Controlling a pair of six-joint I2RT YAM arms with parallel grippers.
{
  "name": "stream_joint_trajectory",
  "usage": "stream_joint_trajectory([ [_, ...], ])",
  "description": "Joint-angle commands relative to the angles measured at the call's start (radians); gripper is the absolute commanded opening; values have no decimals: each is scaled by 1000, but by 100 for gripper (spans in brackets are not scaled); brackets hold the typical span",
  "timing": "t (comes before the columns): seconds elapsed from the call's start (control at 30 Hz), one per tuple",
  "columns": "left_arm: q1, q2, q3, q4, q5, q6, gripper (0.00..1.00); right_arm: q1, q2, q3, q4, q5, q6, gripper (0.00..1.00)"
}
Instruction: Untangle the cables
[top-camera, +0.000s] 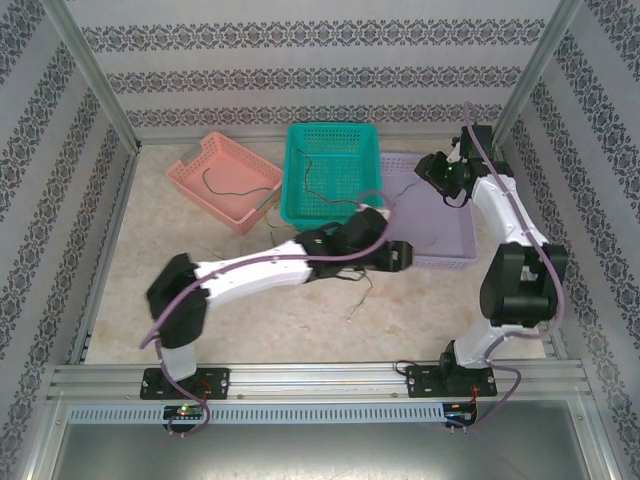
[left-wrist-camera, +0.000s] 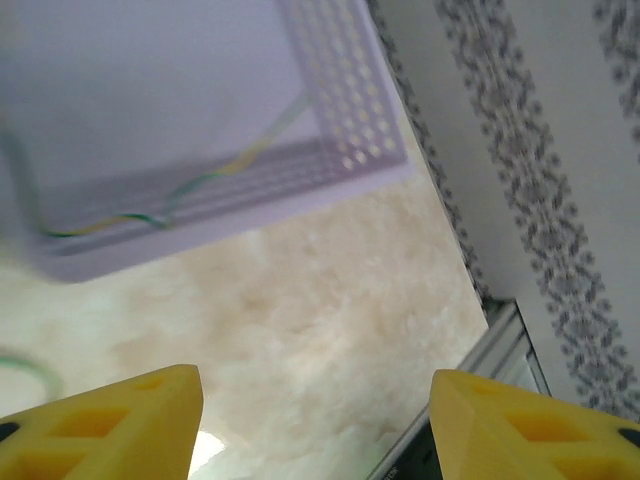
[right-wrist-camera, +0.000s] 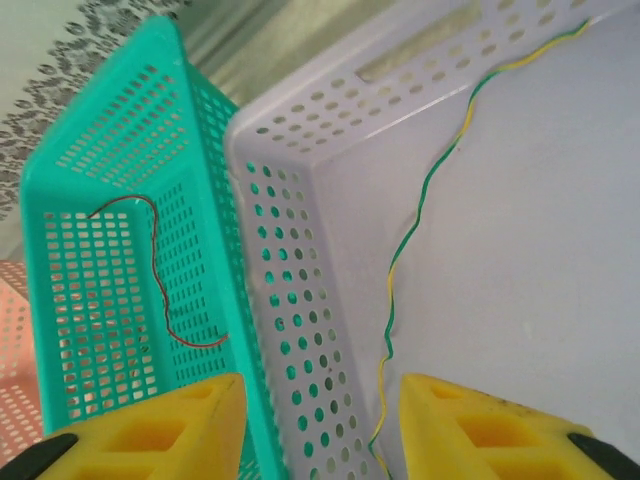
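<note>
Above the lilac basket (right-wrist-camera: 290, 250), right claw (right-wrist-camera: 320, 420) stands part-open, gripping nothing; green-yellow wire (right-wrist-camera: 420, 210) lies inside. Left claw (left-wrist-camera: 315, 420), part-open and empty, hovers over tabletop (left-wrist-camera: 330, 300). Red wire (right-wrist-camera: 160, 280) lies in teal basket (right-wrist-camera: 210, 170).

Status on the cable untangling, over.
Left gripper open, empty. Right gripper open over lavender basket. Green-yellow cable in it, red cable in teal basket, dark cable in pink basket; loose strand on table. Nothing blocking.
</note>
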Motion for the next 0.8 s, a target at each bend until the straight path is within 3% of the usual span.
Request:
stream_joint_trajectory([
  [0.0, 106, -194, -96, -151, -143, -109, 59, 50, -114, -65, 31, 119, -47, 43],
  [0.17, 321, -429, -249, -429, -153, -223, 52, 203, -256, -210, 19, 162, -101, 42],
  [0.3, 502, -579, -397, -518, -81, -248, 50, 451, -349, -325, 16, 186, -217, 44],
  [0.43, 650, -646, -537, -550, -2, -254, 49, 707, -300, -379, 2, 184, -281, 45],
  [0.5, 720, -651, -585, -572, 10, -262, 55, 789, -271, -382, 14, 191, -287, 45],
  [0.57, 791, -635, -630, -528, 46, -267, 64, 836, -247, -374, 37, 189, -283, 46],
  [0.77, 870, -480, -632, -308, 49, -296, 70, 863, -173, -317, 45, 122, -292, 45],
])
